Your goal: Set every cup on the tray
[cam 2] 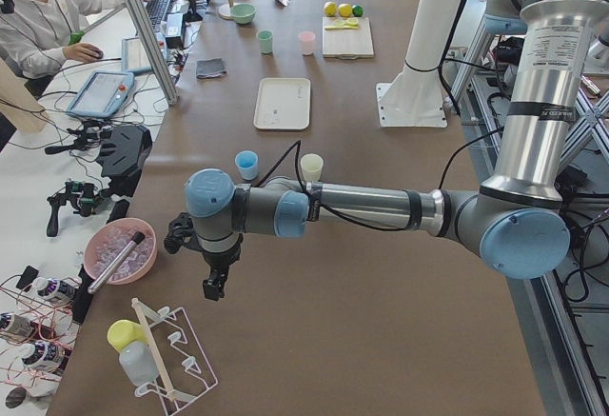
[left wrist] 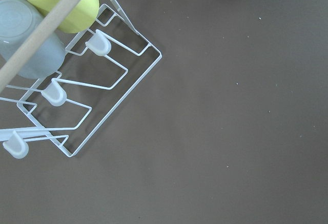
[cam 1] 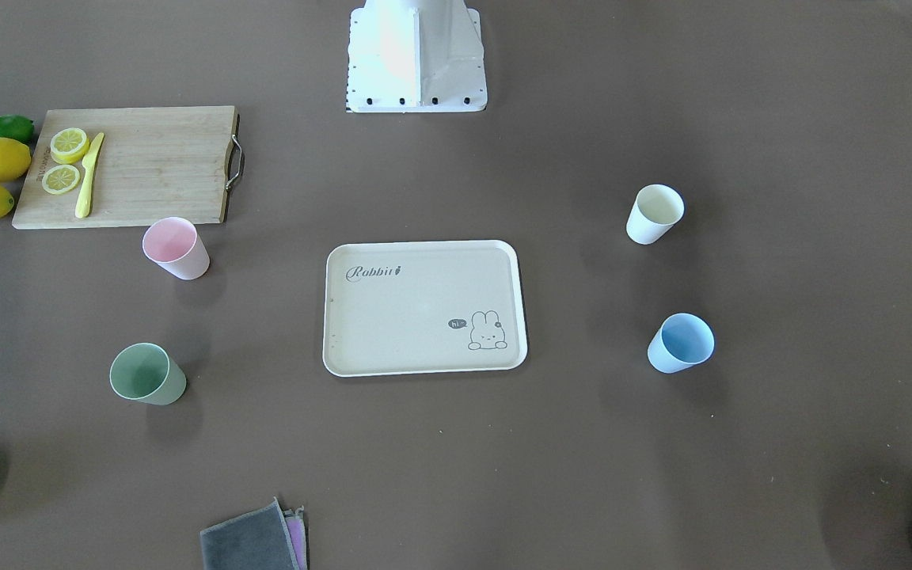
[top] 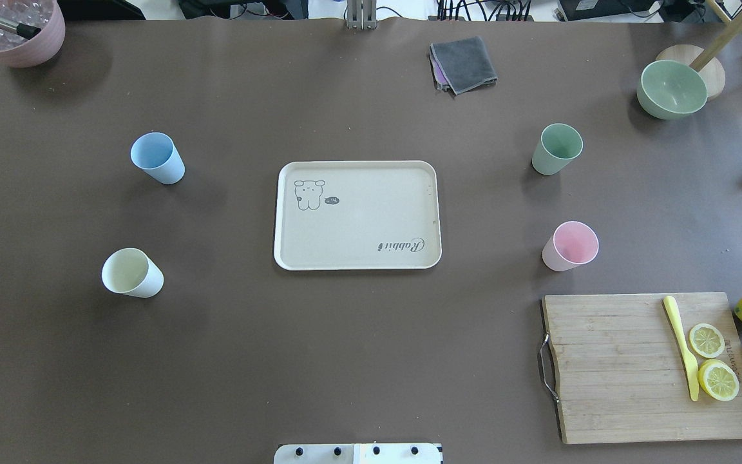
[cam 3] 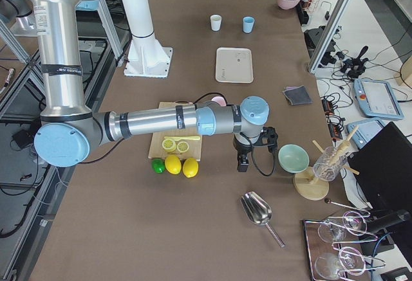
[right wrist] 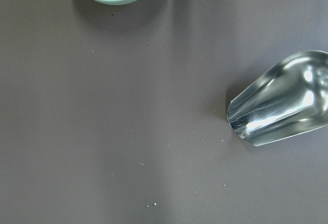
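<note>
A wide tabletop covered in matte brown is seen, with faint specks and soft shadows on its surface. Beyond its far edge, desks with cables, a keyboard and a tablet are visible, and a seated operator is shown in the left side view. The white robot pedestal is fixed at the robot's edge, straight behind the tray, which lies flat near the middle of the tabletop. The left arm is stretched low, well out to the tray's left; its hand is pointed down over bare brown surface beside a white wire rack, and whether its fingers are spread or pressed together cannot be told. The right arm is stretched well out to the tray's right; its hand hangs between a green bowl and a metal scoop, and its grip likewise cannot be told. A wooden cutting board with a yellow knife and lemon slices is placed right of the tray, toward the robot. A pink bowl is set at the far corner left of the tray. All four cups stand upright on the tabletop, well apart from the tray: the blue cup and white cup to the tray's left, the green cup and pink cup to its right. A folded grey cloth lies beyond the tray's far side.
</note>
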